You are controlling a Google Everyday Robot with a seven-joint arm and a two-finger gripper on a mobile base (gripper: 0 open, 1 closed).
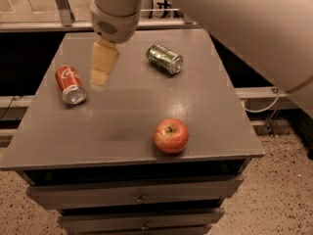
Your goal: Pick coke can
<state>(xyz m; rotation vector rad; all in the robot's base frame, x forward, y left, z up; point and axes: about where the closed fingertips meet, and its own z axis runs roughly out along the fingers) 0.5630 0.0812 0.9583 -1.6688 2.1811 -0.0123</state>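
Observation:
The coke can is red with white script and lies on its side at the left of the grey cabinet top, its silver end toward the front. My gripper hangs from the pale arm above the top. It is just to the right of the coke can, apart from it and holding nothing.
A green-and-silver can lies on its side at the back middle. A red apple stands near the front edge. Drawers sit below the top. The arm spans the upper right.

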